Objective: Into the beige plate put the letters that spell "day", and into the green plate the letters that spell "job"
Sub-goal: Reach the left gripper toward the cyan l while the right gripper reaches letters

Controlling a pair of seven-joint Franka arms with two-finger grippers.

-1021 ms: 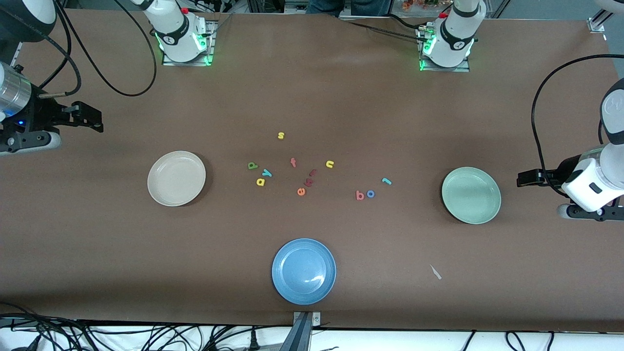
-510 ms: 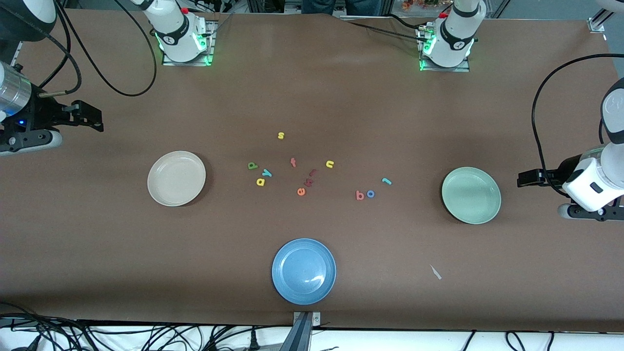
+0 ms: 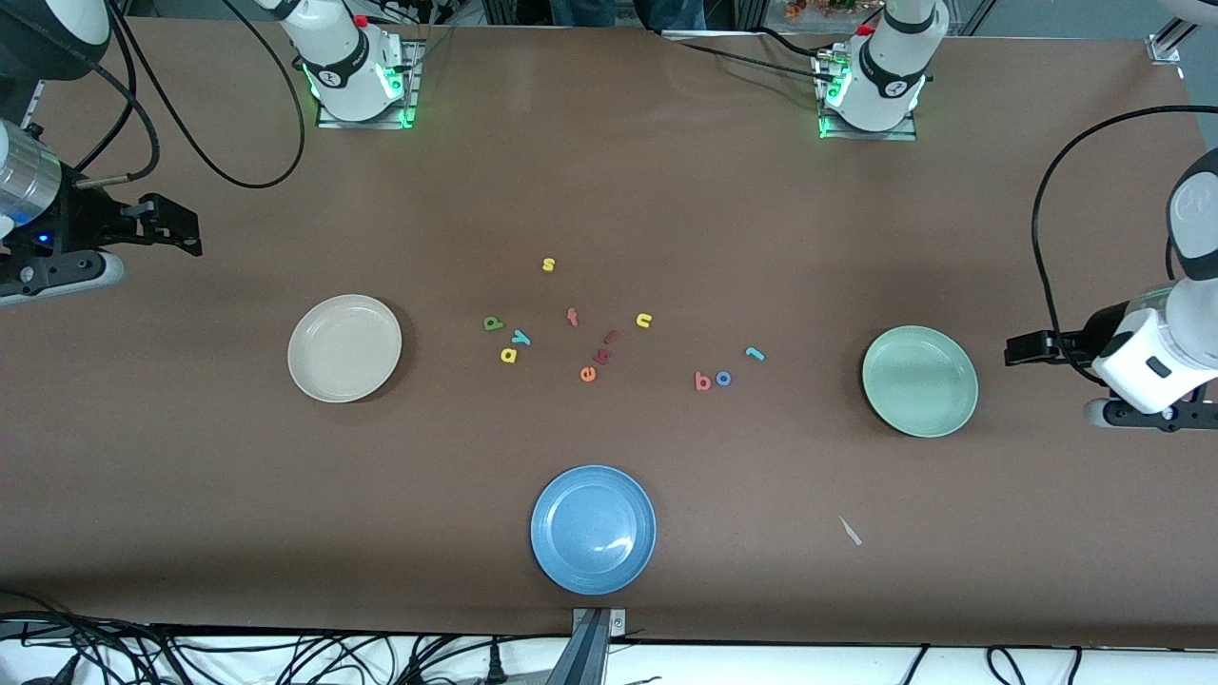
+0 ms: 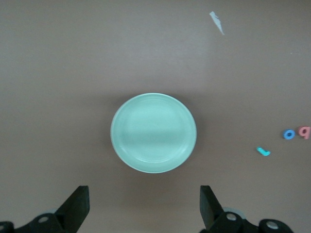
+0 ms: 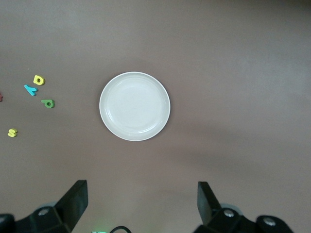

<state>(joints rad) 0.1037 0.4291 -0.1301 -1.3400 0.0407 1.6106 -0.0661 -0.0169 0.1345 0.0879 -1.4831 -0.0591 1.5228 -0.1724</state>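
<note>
The left gripper [image 3: 1023, 350] has crept slightly toward the green plate [image 3: 919, 381]; the right gripper [image 3: 181, 233] has barely shifted. Both hang spread wide, empty. The beige plate [image 3: 344, 347] is bare too. Near it lie d [image 3: 493, 323], y [image 3: 520, 337], a [image 3: 508, 356]; nearer the green, b [image 3: 702, 381], o [image 3: 723, 379], j [image 3: 755, 354].

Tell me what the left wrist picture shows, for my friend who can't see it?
An empty green plate sits on the brown table. Off to one side lie a teal j, a blue o and a red-orange b. The left gripper has open jaws.
</note>
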